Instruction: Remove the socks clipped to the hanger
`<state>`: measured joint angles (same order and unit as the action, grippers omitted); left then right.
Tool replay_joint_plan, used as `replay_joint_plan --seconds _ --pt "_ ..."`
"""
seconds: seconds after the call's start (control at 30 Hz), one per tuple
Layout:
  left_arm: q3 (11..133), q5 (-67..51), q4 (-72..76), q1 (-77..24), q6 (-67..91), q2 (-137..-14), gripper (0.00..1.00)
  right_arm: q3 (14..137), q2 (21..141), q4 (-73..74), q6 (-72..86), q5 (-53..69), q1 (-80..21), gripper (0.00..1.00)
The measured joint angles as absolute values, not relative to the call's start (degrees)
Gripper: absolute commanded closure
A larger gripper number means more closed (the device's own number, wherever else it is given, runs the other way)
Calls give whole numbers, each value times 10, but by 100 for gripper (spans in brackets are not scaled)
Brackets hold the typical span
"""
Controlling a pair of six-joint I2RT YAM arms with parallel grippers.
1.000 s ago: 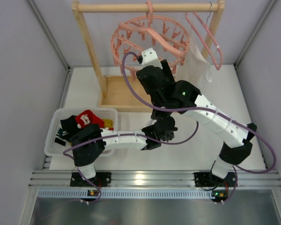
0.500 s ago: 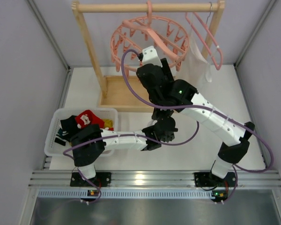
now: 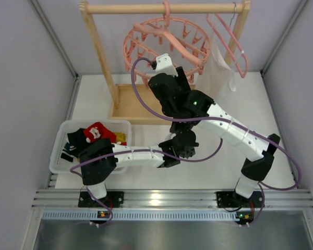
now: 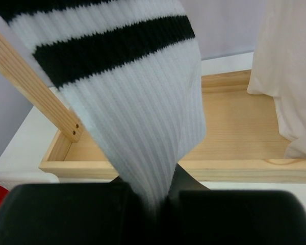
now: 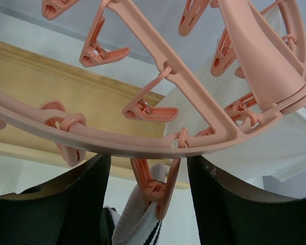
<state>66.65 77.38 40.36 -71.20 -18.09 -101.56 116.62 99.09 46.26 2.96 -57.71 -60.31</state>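
- The white basket (image 3: 56, 156) at the near left holds a red sock with white marks (image 3: 96, 131), a dark sock (image 3: 73, 138) and something yellow (image 3: 120, 138).
- The left gripper (image 4: 154, 204), at mid-table, is clamped on the lower end of the white sock with black stripes (image 4: 137, 102), which runs upward from it.
- Beyond it, the wooden tray (image 4: 234, 127) carries the rack's post (image 4: 30, 81). The white cloth bag (image 4: 290, 76) hangs down over the tray's right part.
- The right gripper (image 5: 149, 168) has its fingers apart, one on either side of a pink clip (image 5: 155, 191) that pinches the striped sock's top.
- That clip hangs from the round pink hanger (image 5: 117, 145), which is hooked on the wooden rail (image 3: 146, 8) at the far end.
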Motion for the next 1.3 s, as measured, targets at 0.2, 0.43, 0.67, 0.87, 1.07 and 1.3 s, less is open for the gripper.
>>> replay_joint_plan --seconds 0.2,0.43,0.67,0.87,1.07,1.3 --pt "667 774 404 -715 -181 -1016 100 1133 991 438 19 -601 -600 46" --pt "675 774 404 -720 -181 -1016 100 1128 991 420 10 -619 -598 70" --pt "675 772 403 -721 -180 -1018 100 1128 991 406 0 -628 -598 87" --pt "630 757 407 -721 -155 -1017 100 1128 991 400 -5 -627 -598 89" --pt "529 755 393 -723 -119 -986 100 1125 988 396 -4 -607 -598 48" --pt "453 780 386 -751 -113 -863 100 1114 969 398 33 -540 -598 17"
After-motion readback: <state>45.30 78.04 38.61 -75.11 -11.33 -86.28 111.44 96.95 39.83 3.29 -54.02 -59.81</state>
